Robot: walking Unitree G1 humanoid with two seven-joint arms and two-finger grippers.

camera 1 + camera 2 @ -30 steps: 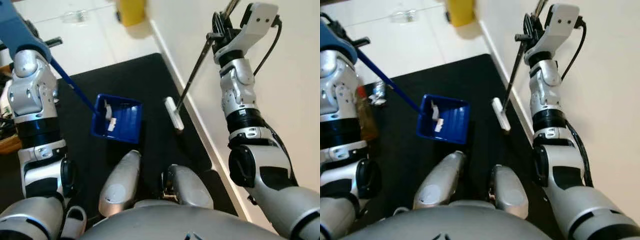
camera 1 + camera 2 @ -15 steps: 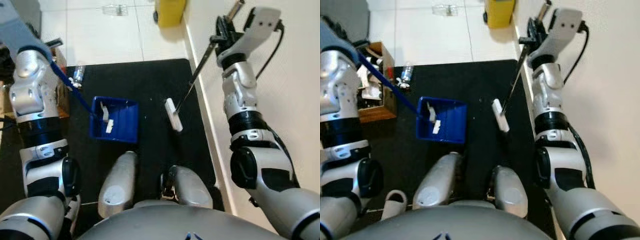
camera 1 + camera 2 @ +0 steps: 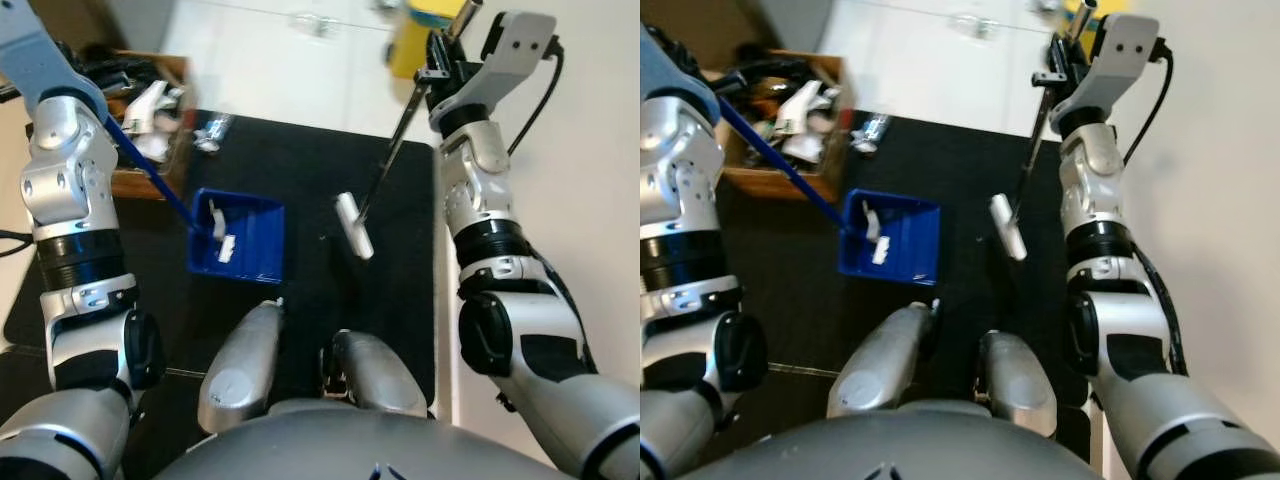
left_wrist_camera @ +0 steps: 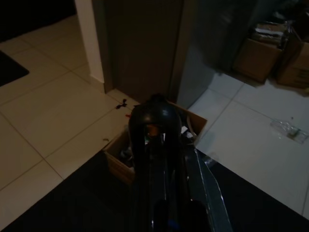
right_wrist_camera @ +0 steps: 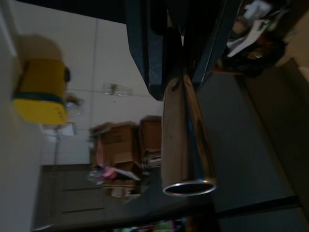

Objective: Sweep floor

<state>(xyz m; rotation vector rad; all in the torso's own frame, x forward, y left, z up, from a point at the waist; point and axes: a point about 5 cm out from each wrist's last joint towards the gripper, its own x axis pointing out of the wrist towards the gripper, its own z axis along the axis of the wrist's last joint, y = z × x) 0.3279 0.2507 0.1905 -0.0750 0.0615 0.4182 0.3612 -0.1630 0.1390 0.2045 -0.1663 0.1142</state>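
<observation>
1. Right gripper (image 3: pixel 447 62) is up high by the wall, fingers clamped round the top of the broom (image 3: pixel 385 170) shaft. The metal tube end pokes out past the fingers in the right wrist view. The shaft slopes down and away from the gripper to the white head (image 3: pixel 354 226), which sits on or just above the black mat (image 3: pixel 300 170); can't tell which.
2. Left gripper: can't tell how far it's open. The blue dustpan handle (image 3: pixel 150 180) runs from it down to the blue dustpan (image 3: pixel 238 238), which is well below it on the mat, w/ a few white scraps (image 3: pixel 220 232) inside.
3. Handling, judged: broom looks light, w/ a stiff thin metal shaft that's prob slick, so grip firmly. A top hold gives long leverage but less head control. Dustpan looks like rigid light plastic; keep it level or the scraps spill.
4. Wooden box of clutter (image 3: pixel 140 110) and yellow bin (image 3: pixel 420 40) lie beyond the mat.
5. Writing/brands: none readable.
</observation>
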